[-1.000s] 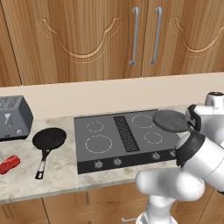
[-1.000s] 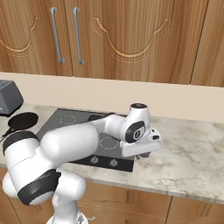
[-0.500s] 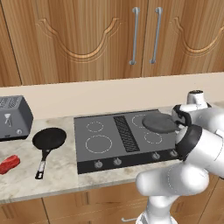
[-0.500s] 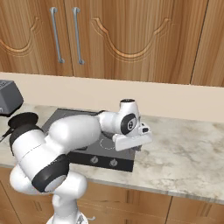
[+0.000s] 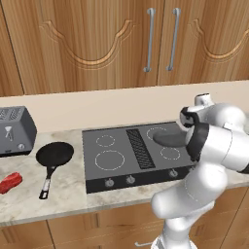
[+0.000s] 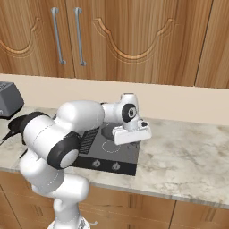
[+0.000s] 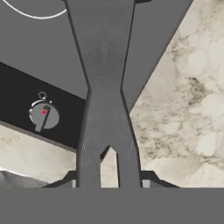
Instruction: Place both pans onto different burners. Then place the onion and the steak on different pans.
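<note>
**Grey pan held over right side of cooktop**

Gripper [image 7: 108, 168] is clamped on the handle of the dark grey pan [image 5: 170, 139]; in hand view the flat grey handle runs up from between the fingertips [image 7: 89, 164], w/ no gap showing either side. Pan body sits over the right half of the cooktop [image 5: 116, 146], covering part of the rear-right burner [image 5: 156, 132]. Can't tell if it's touching the glass or just above it. In right base view the pan [image 6: 108, 132] shows just behind the white hand, mostly hidden by the arm.

Front-right small burner [image 5: 170, 152] is bare, as are the two left burners: small rear [image 5: 105, 140], large front [image 5: 109, 159]. Knob [image 7: 43, 116] on the cooktop's front strip shows beside the handle in hand view, marbled counter [image 7: 183, 100] on the other side.

Black pan [image 5: 54, 154] sits on the counter left of the cooktop, handle pointing toward the front edge. Steak [image 5: 10, 182] lies on the counter further left, near the front, apart from the black pan. Toaster [image 5: 17, 130] stands behind them by the wall.
</note>
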